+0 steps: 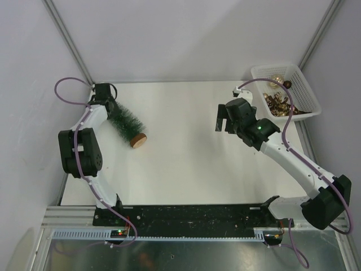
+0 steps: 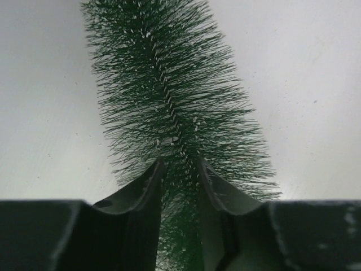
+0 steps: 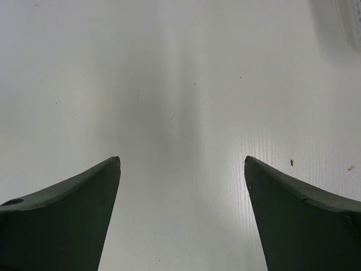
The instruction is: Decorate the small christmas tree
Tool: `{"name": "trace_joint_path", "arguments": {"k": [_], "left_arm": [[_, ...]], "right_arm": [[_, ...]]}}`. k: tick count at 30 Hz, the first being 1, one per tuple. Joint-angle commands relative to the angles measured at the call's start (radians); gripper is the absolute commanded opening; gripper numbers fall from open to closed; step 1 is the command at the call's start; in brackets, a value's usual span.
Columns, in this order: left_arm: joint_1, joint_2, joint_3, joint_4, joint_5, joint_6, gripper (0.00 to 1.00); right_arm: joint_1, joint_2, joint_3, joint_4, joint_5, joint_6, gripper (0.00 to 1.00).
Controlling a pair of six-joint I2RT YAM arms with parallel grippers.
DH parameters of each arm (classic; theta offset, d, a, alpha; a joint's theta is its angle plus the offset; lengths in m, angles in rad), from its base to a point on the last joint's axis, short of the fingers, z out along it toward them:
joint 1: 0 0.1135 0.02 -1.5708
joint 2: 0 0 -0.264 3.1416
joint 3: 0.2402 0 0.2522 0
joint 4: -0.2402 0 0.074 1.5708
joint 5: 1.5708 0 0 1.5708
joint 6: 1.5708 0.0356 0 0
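Closest to you, the left gripper (image 2: 180,162) pinches the small christmas tree (image 2: 169,96) around its middle, with bristles squeezed between its fingers. The tree lies slanted at the far left of the table (image 1: 186,147), its wooden base (image 1: 138,139) pointing toward the middle. Your right gripper (image 3: 181,161) hangs over bare table, fingers spread wide and holding nothing. The white basket (image 1: 274,67) of gold ornaments (image 1: 279,103) sits at the far right.

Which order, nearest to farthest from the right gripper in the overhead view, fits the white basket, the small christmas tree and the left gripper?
1. The white basket, just behind and to the right of the right gripper.
2. The small christmas tree, lying at the left, wooden base pointing this way.
3. The left gripper, far left, at the tree's middle.
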Motion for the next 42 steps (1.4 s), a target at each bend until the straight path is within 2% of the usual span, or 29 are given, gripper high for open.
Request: {"name": "trace_joint_path", "arguments": {"k": [1, 4, 9, 12, 21, 27, 33, 42], "left_arm": [[0.011, 0.039, 0.041, 0.042, 0.003, -0.006, 0.26], [0.009, 0.061, 0.049, 0.047, 0.022, 0.006, 0.14], [-0.024, 0.016, 0.038, 0.053, 0.091, 0.005, 0.06], [-0.095, -0.045, 0.025, 0.054, 0.135, 0.013, 0.02], [-0.336, -0.186, -0.026, 0.057, 0.284, -0.013, 0.00], [-0.440, -0.236, -0.036, 0.070, 0.375, -0.084, 0.00], [-0.519, -0.252, -0.023, 0.073, 0.444, -0.141, 0.00], [-0.577, -0.266, -0.049, 0.103, 0.534, -0.196, 0.00]], "right_arm": [[0.008, -0.048, -0.010, 0.022, 0.024, -0.007, 0.95], [0.008, -0.052, -0.011, 0.030, 0.021, -0.007, 0.95], [0.010, -0.056, -0.011, 0.041, 0.020, -0.006, 0.94], [0.011, -0.056, -0.011, 0.047, 0.022, -0.006, 0.94], [0.010, -0.066, -0.011, 0.053, 0.023, 0.004, 0.94], [0.007, -0.083, -0.011, 0.043, 0.039, 0.005, 0.93], [0.002, -0.099, -0.011, 0.042, 0.044, 0.009, 0.94], [-0.011, -0.112, -0.011, 0.049, 0.035, 0.008, 0.93]]}}
